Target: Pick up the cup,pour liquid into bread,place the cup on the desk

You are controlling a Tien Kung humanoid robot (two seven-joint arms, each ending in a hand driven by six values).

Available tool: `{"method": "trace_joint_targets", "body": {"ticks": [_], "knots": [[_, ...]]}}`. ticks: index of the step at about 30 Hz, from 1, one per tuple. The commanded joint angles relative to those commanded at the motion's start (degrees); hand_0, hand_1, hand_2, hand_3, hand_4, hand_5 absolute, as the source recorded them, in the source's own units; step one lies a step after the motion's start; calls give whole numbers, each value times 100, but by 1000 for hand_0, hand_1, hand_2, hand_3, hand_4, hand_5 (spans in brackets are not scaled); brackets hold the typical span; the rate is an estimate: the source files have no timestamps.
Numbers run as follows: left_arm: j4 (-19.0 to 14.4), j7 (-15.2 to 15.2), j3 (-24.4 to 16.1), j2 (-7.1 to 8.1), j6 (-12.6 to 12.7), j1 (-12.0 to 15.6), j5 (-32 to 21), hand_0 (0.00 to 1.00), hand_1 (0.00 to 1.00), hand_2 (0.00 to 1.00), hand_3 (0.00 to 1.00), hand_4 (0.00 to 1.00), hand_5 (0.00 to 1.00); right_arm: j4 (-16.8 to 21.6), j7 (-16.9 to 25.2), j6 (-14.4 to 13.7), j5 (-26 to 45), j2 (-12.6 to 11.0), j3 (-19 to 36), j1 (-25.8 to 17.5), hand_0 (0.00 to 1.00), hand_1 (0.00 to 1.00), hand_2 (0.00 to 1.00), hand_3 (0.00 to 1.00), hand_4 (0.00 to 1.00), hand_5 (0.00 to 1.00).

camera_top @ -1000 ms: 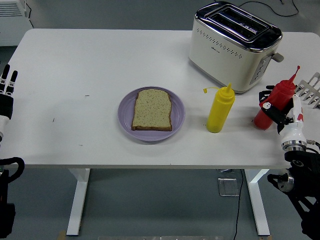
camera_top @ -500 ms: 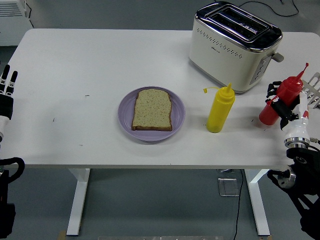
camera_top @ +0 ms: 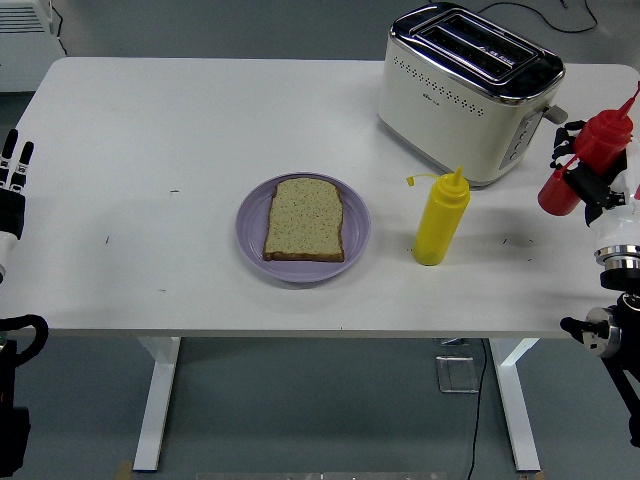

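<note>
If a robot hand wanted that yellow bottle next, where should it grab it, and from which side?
Probably round the straight middle of the yellow bottle, below the tapered nozzle. It stands upright, so a sideways wrap fits. Coming from the right looks easiest: that side is bare table, while the plate with bread lies to its left and the toaster behind.

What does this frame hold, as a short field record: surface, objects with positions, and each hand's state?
surface: white table
plate: purple plate, near table centre
bread: one bread slice lying flat on the plate
yellow bottle: yellow squeeze bottle, upright, right of the plate, in front of the toaster
toaster: cream toaster, far right of the table
red bottle: red squeeze bottle, tilted, lifted off the table at the right edge
right hand: right hand shut on the red squeeze bottle
left hand: left hand at the left edge, fingers straight, holding nothing
</note>
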Motion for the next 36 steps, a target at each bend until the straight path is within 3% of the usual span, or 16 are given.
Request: {"method": "trace_joint_targets", "body": {"ticks": [3, 8, 12, 21, 28, 36], "knots": [[1, 0, 3, 2, -1, 4, -2, 793, 750, 750, 711, 506, 989, 322, -421, 37, -638, -219, 82, 203, 107, 193, 326, 393, 573, 82], [3, -2, -5, -1, 0, 16, -1, 793, 750, 751, 711, 507, 990, 508, -877, 43, -1444, -400, 30, 527, 113, 189, 326, 391, 559, 81], [3, -2, -10, -3, 0, 31, 0, 793, 751, 750, 711, 507, 990, 598, -1430, -35, -2211, -515, -235, 1032, 114, 181, 321, 387, 542, 76], [2, -2, -31, -2, 2, 35, -2, 793, 750, 751, 711, 508, 990, 584, -2358, -131, -4096, -528, -823, 1807, 115, 180, 320, 389, 533, 78], [4, -4, -70, -4, 3, 21, -2, 793, 750, 750, 711, 507, 990, 271, -2896, -104, -5665, -454, -1459, 2485, 121, 177, 321, 388, 517, 66], [5, -4, -87, -10, 1, 26, -3, 794, 749, 752, 711, 508, 990, -12, -3353, 255, -6767, -314, -2181, 3134, 126, 173, 316, 388, 499, 73]]}}
